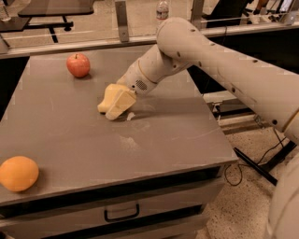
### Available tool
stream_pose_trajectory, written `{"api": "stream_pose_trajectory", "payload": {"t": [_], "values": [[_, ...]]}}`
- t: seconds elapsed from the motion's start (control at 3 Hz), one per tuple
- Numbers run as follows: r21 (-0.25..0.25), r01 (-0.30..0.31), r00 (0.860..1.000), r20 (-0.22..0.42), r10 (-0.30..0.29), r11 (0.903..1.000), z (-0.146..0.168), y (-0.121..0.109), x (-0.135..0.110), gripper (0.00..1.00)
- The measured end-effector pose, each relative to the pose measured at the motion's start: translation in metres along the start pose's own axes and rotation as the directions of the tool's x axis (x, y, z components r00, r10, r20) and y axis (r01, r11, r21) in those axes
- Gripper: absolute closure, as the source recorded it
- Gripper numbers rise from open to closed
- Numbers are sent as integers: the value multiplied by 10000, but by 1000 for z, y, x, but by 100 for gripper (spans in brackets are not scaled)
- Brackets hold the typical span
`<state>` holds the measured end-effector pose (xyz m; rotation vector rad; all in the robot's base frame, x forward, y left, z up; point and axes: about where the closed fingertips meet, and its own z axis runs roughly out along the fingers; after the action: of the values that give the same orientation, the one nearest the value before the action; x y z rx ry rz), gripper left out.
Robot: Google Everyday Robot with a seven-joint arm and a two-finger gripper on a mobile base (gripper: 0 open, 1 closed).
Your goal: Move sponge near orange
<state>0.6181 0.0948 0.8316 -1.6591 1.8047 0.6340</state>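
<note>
The pale yellow sponge (107, 97) lies on the grey table (154, 140), a little left of its middle. My gripper (119, 104) is down at the sponge, its pale tip lying over the sponge's right side and hiding part of it. The white arm reaches in from the upper right. The orange (18, 173) sits at the table's front left corner, far from the sponge.
A red apple (78, 65) stands at the back left of the table. A drawer with a dark handle (121, 214) is under the table's front edge. A bottle (162, 9) and railings stand behind the table. Cables lie on the floor at right.
</note>
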Motion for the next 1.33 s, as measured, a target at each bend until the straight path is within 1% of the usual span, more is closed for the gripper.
{"api": "stream_pose_trajectory", "payload": {"t": [1.0, 1.33], "values": [[-146, 86, 9999, 70, -85, 9999, 5, 3, -4, 95], [-533, 516, 9982, 330, -499, 9972, 8, 12, -27, 100]]}}
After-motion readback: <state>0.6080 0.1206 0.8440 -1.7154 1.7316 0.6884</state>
